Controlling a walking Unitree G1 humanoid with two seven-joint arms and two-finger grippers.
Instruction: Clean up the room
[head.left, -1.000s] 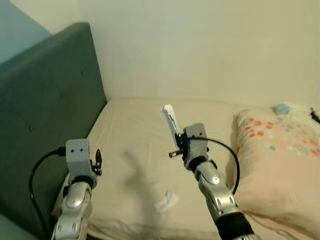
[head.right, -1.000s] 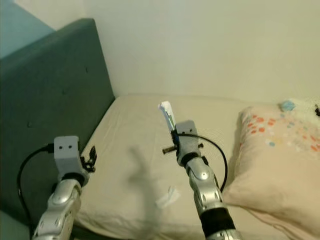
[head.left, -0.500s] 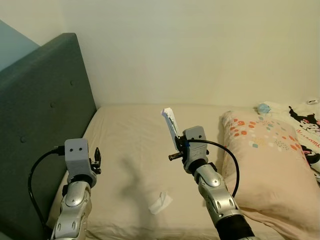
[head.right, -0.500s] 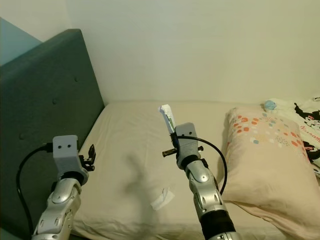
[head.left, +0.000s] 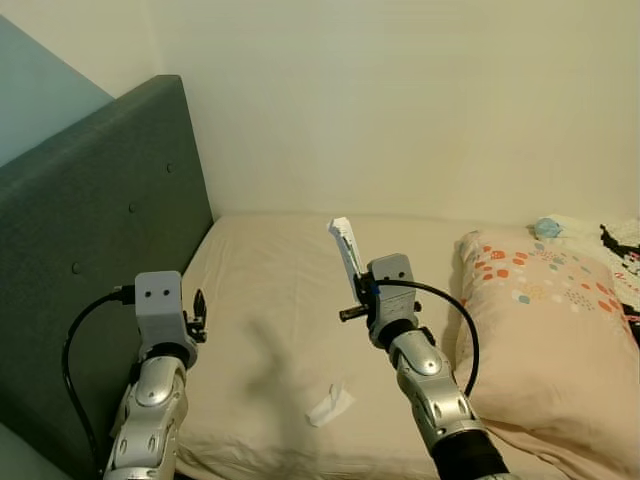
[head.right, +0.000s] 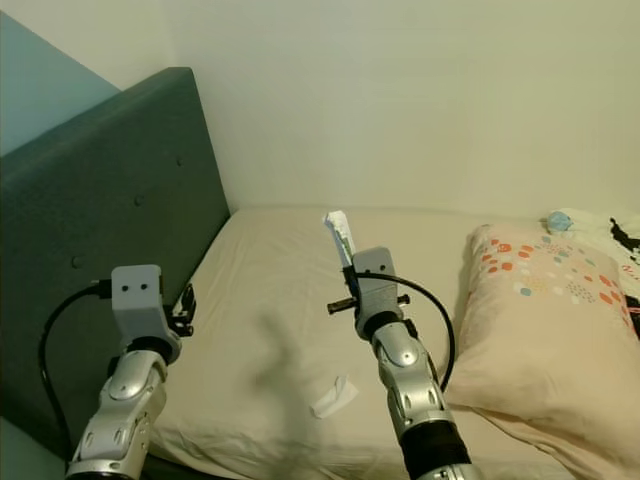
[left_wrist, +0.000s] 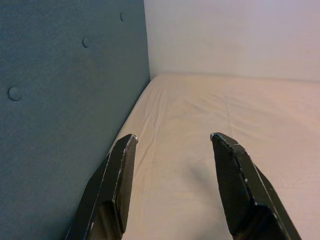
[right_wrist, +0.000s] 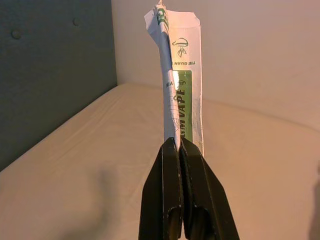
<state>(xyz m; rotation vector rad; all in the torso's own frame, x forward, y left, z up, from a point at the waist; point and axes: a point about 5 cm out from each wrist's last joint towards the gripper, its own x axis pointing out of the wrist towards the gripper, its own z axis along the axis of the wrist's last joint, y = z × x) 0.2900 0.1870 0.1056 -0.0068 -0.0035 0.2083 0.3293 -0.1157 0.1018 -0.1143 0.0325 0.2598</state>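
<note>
Two grippers hang above the bed (head.left: 270, 290): the right gripper (right_wrist: 178, 145) pinches a flattened wrapper (right_wrist: 181, 80) upright, the left gripper (left_wrist: 172, 150) is spread and empty. The thin pinch could slip — dropping it near the crumpled scrap (head.left: 330, 405). Wrapper print is only partly legible.

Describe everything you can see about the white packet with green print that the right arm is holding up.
The flat white paper packet with green print is a slim, creased sachet, looking like thin paper or foil, bearing a green panel with lettering and a small leaf-like logo near its top end. Its top corner is slightly folded. It stands nearly upright, tilted a little, above the beige bed sheet without touching it. The right pincer is shut on its lower end; nothing else touches it.
</note>
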